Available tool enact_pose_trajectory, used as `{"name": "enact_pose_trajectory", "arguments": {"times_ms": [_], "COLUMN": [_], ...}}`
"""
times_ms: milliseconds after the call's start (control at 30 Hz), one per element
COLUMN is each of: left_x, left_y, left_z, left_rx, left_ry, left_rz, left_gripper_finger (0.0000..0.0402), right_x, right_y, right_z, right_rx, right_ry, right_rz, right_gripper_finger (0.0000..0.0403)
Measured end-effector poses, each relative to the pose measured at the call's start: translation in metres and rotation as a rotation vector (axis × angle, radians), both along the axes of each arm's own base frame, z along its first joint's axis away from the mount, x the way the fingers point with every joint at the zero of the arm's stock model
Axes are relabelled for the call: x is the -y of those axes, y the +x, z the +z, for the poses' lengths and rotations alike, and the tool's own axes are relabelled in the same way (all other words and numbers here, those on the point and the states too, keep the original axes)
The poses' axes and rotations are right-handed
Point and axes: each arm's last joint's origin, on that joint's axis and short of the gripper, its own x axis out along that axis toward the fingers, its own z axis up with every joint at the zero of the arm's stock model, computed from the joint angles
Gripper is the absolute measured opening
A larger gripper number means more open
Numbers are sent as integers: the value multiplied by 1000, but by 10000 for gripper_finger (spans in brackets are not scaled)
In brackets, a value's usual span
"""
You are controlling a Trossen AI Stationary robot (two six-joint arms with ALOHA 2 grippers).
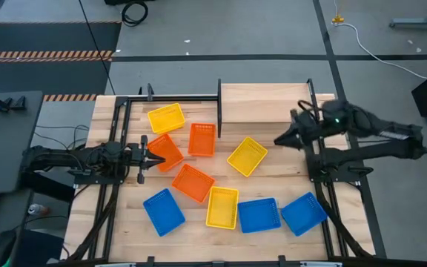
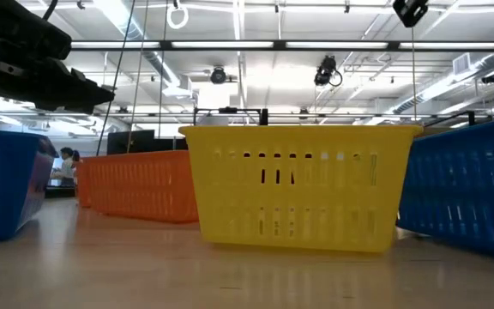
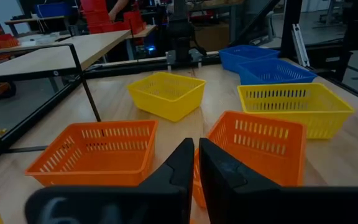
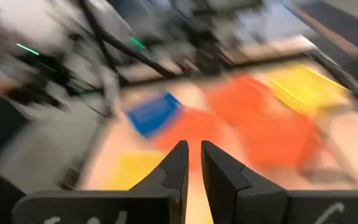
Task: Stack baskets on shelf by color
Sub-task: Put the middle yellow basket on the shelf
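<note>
Nine baskets rest on their bottoms on the plank table: yellow ones (image 1: 166, 119) (image 1: 247, 156) (image 1: 222, 207), orange ones (image 1: 202, 139) (image 1: 166, 152) (image 1: 193, 182), and blue ones (image 1: 163, 211) (image 1: 259, 215) (image 1: 303, 213). The shelf (image 1: 273, 102) stands at the far side with nothing on it. My left gripper (image 1: 158, 154) (image 3: 196, 146) is shut and hovers over the left edge of one orange basket. My right gripper (image 1: 276, 141) (image 4: 194, 152) is in the air in front of the shelf, right of the middle yellow basket, with its fingers nearly together.
Black frame rails run along the table's left (image 1: 117, 148) and right (image 1: 321, 170) sides. The baskets crowd the table's middle and near part. In the low view a yellow basket (image 2: 298, 184) fills the centre, with blue ones on either side.
</note>
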Motion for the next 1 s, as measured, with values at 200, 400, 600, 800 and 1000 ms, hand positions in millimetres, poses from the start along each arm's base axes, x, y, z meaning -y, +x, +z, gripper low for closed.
{"name": "enact_pose_trajectory", "arguments": {"times_ms": [200, 400, 600, 800, 1000], "left_x": [-1, 0, -2, 1, 2], "left_y": [0, 0, -4, 0, 36], "left_z": [2, 21, 52, 127, 202], "left_rx": [24, 221, 451, 331, -153], "left_ry": [-6, -376, -696, -605, -451], "left_rz": [14, -1, -4, -65, 30], "left_gripper_finger": [34, 38, 28, 9, 14], "right_x": [10, 14, 15, 11, 20], "right_y": [24, 58, 78, 79, 89], "right_z": [40, 75, 106, 114, 76], "right_rx": [-218, 9, 352, 416, 61], "right_ry": [-26, 253, 410, 394, 437], "right_rz": [-267, -360, -298, -149, -253], "right_gripper_finger": [50, 50, 50, 50, 52]}}
